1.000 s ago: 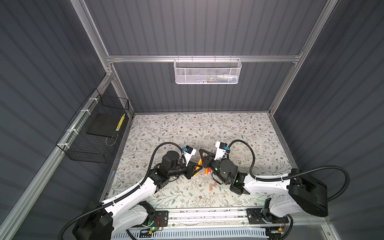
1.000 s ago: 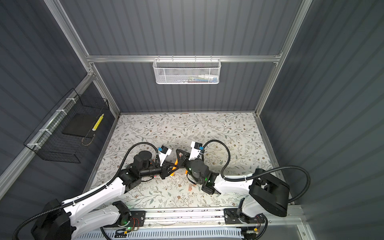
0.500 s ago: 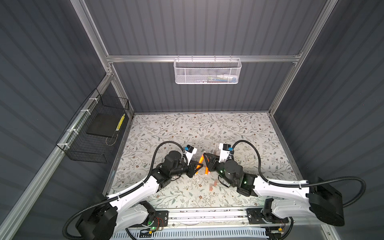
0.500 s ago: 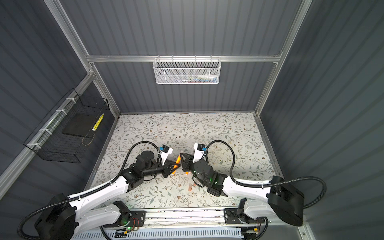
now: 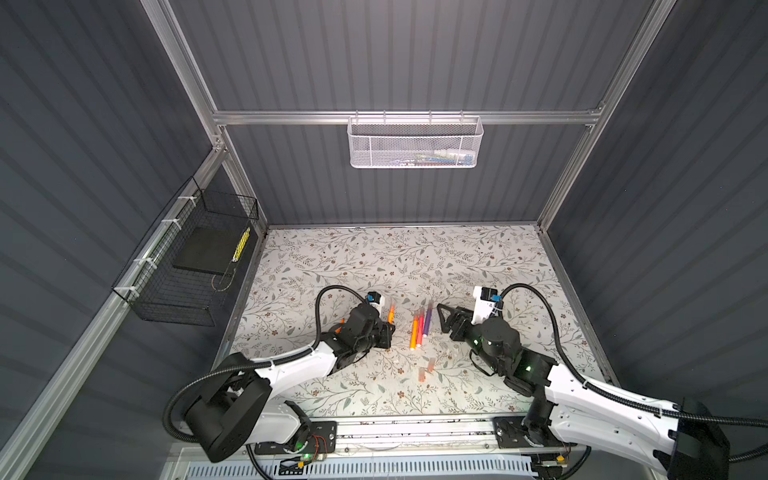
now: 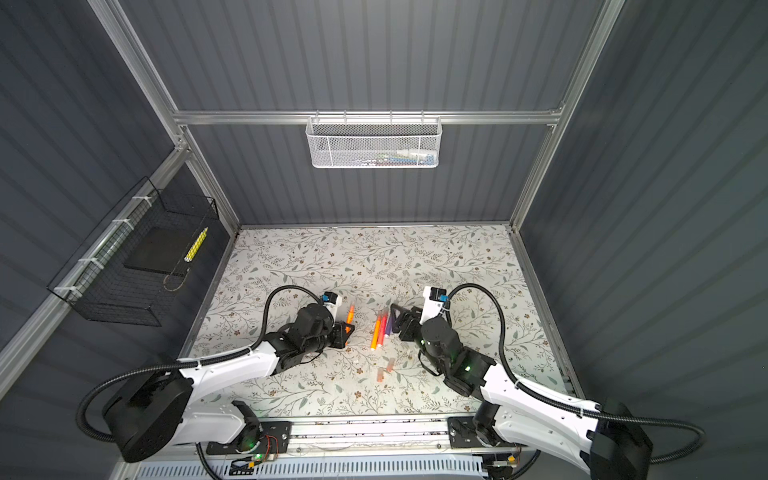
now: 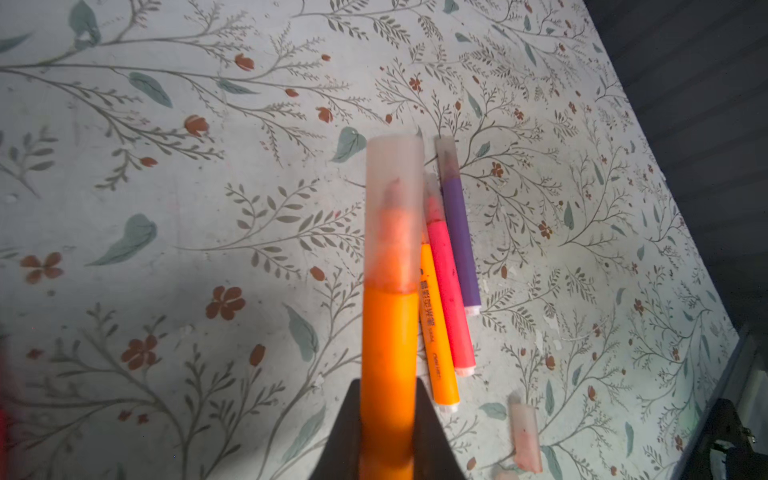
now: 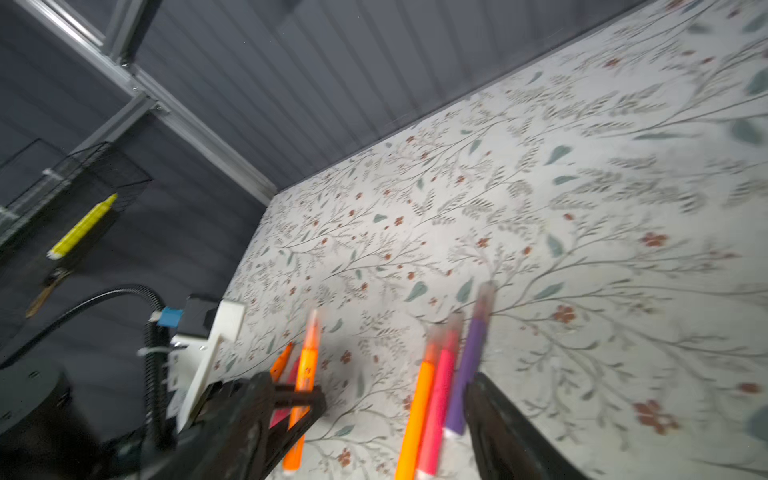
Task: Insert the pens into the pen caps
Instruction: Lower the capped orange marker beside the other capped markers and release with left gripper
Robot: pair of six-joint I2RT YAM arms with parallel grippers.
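My left gripper (image 7: 387, 390) is shut on an orange pen (image 7: 388, 332) whose tip sits inside a translucent pen cap (image 7: 395, 199). In both top views this gripper (image 5: 384, 330) (image 6: 347, 327) stands left of centre, the pen (image 5: 391, 312) pointing away. Three capped pens, orange, pink and purple (image 5: 420, 328) (image 6: 382, 327) (image 7: 446, 270), lie side by side mid-mat. Two loose pen caps (image 5: 427, 369) (image 6: 385, 369) lie nearer the front. My right gripper (image 5: 445, 318) (image 8: 374, 432) is open and empty, right of the three pens. Two more pens (image 8: 282, 374) show under the left arm.
A white mesh basket (image 5: 415, 143) hangs on the back wall. A black wire basket (image 5: 195, 266) on the left wall holds a yellow stick (image 5: 241, 245). The arms' base rail (image 5: 415, 428) runs along the front edge of the floral mat (image 5: 395, 257).
The two grippers, which met at the middle, have parted. My right gripper has opened and drawn back to the right; my left has moved down with the capped orange pen.
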